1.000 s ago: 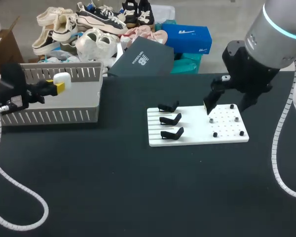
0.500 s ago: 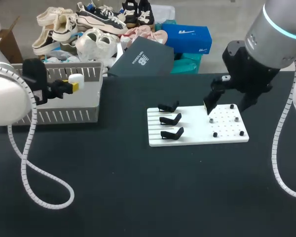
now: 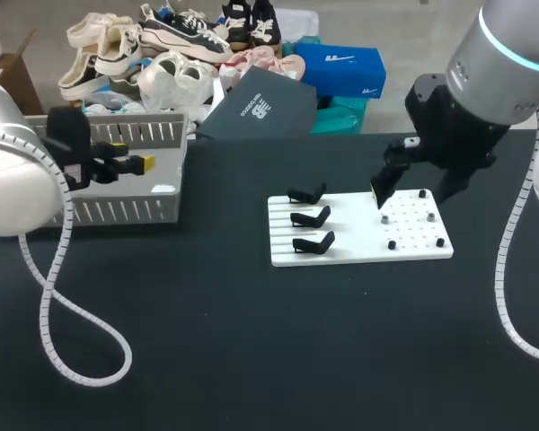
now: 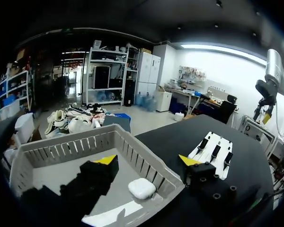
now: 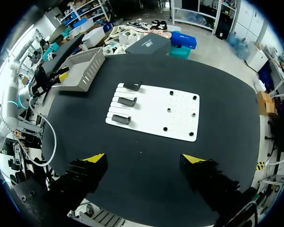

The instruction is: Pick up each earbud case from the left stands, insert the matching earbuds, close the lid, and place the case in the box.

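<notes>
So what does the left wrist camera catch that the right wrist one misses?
Only the left wrist view looks down into the basket, where the white case lies below the open left gripper. Only the right wrist view shows the pegs on the board. Both show the basket, the board, its three stands and the black table.
</notes>
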Controlling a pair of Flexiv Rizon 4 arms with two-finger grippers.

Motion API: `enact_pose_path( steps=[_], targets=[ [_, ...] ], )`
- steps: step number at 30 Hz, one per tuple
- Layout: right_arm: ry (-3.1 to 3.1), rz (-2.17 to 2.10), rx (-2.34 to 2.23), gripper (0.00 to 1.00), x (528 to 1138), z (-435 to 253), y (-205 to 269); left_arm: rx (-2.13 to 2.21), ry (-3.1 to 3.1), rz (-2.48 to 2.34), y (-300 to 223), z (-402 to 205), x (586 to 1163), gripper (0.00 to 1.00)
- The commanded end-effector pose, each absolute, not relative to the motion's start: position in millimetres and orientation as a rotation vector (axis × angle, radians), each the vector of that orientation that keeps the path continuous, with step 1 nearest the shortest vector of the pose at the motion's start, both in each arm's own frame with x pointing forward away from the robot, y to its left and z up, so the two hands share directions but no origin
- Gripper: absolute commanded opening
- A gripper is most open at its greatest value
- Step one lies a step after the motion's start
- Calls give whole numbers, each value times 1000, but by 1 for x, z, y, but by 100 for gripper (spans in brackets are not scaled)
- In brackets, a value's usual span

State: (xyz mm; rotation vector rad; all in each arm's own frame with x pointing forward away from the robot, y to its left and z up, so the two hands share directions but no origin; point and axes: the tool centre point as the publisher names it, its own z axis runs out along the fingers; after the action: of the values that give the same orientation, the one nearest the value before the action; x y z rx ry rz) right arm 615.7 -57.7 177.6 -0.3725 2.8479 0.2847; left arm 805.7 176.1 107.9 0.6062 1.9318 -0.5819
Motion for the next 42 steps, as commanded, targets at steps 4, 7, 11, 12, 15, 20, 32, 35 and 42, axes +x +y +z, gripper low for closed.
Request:
enact_pose_path(
  steps=[4,7,11,12,15,20,32,35,42],
  targets=[
    [2845,285,-371,100,616,177,-57,712,1849,-598,161,129,778,100],
    [2845,285,-371,100,616,177,-57,783,1800,-625,147,139,769,100],
    [2845,285,-371,100,616,177,-57,870,1745,-710,121,146,752,100],
    [2845,285,-371,100,616,177,-57,881,1730,-730,115,149,748,100],
    [2845,285,-371,100,616,177,-57,947,1691,-790,96,154,737,100],
    [2845,285,-371,100,616,177,-57,1019,1621,-903,64,162,723,100],
    [2845,285,-371,100,616,177,-57,1159,1590,-1060,14,172,699,100],
    [2845,285,-371,100,616,177,-57,1186,1589,-1091,4,172,694,100],
    [2845,285,-371,100,616,177,-57,1236,1564,-1124,-10,169,687,100]
  ],
)
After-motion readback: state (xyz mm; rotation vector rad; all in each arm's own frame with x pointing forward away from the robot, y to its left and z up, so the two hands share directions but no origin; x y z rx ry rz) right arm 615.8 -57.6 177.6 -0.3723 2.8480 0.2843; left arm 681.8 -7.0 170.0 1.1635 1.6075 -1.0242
